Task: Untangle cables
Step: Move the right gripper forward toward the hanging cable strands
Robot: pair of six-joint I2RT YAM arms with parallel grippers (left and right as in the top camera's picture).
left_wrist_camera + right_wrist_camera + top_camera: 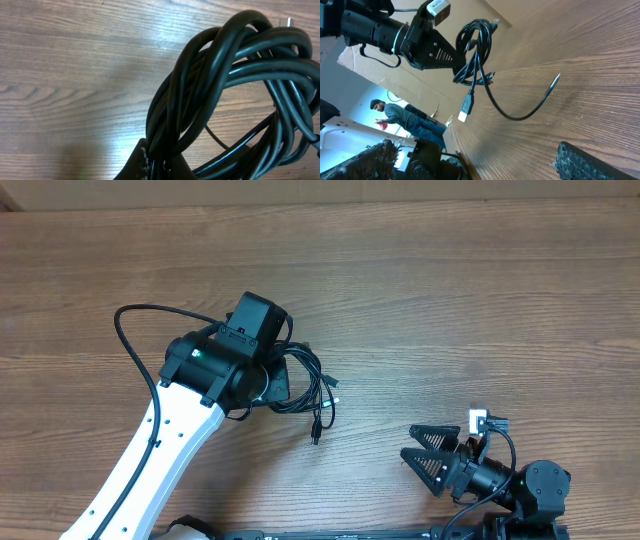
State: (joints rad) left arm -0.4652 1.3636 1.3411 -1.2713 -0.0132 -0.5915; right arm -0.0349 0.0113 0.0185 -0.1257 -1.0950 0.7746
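Left pincer [456, 54] of mine clenched the black cables [477, 40] above the table [450, 300], a USB plug [464, 109] dangling; my right pincer [408, 440] sat spread, well apart

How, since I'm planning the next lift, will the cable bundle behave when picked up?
Probably floppy: the bundle hangs limp from the left hand, its USB plug dangling. Likely somewhat springy too, since one loose tail holds a smooth arc. The loops look interlaced, so it should lift as one clump.
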